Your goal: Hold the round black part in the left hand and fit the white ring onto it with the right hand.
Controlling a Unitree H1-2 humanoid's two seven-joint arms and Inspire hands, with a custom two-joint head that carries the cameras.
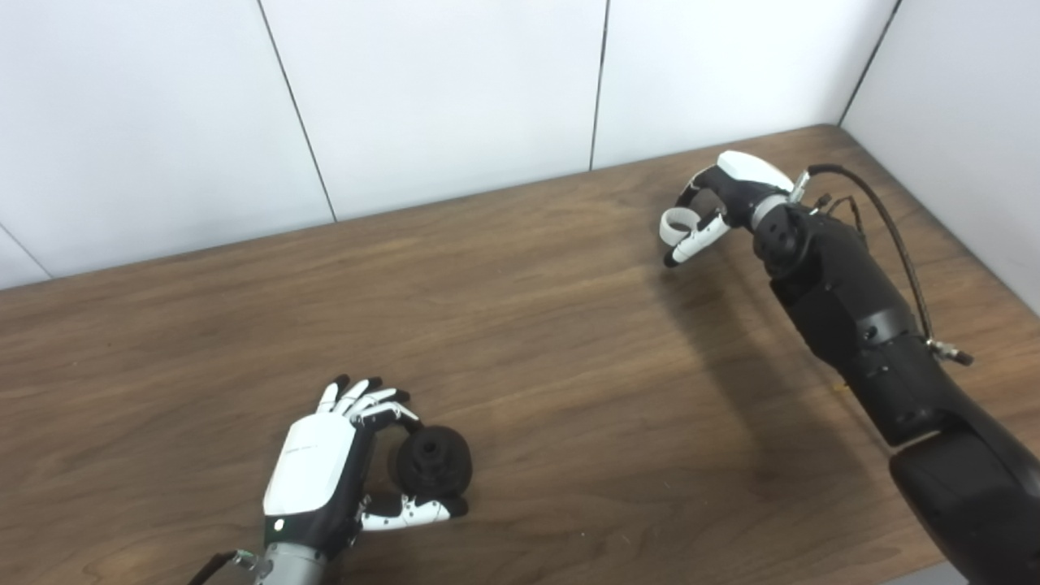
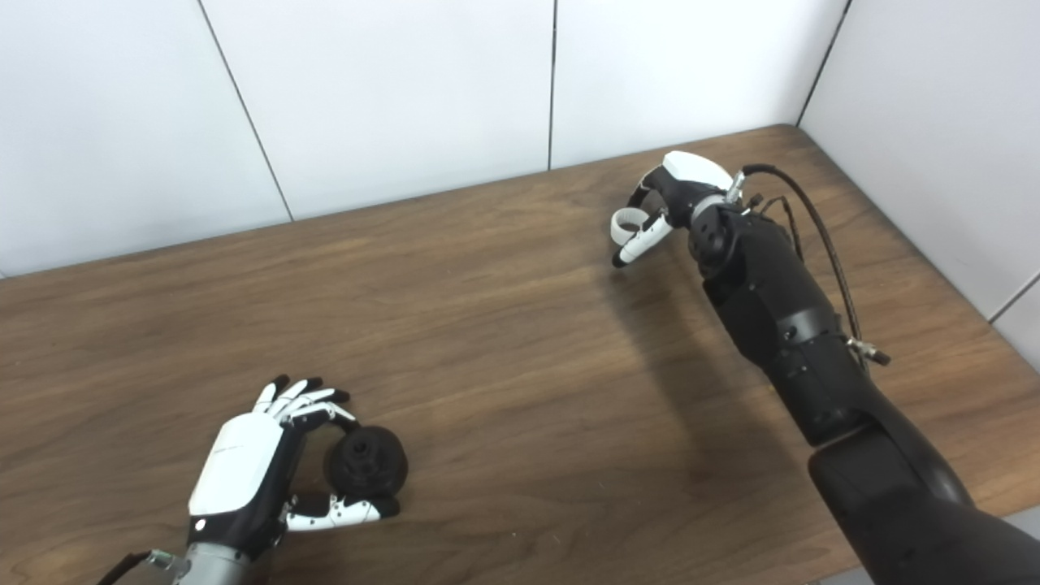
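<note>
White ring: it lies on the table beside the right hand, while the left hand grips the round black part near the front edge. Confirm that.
Not quite. The white ring is not lying on the table; the right hand holds it in its fingers, as the left eye view shows. The left hand does grip the round black part near the front edge.

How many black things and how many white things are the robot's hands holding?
Black: 1, the round black plastic part in the left hand.
White: 1, the small white ring in the right hand.
Total: 2 things, both above the brown wooden table.
</note>
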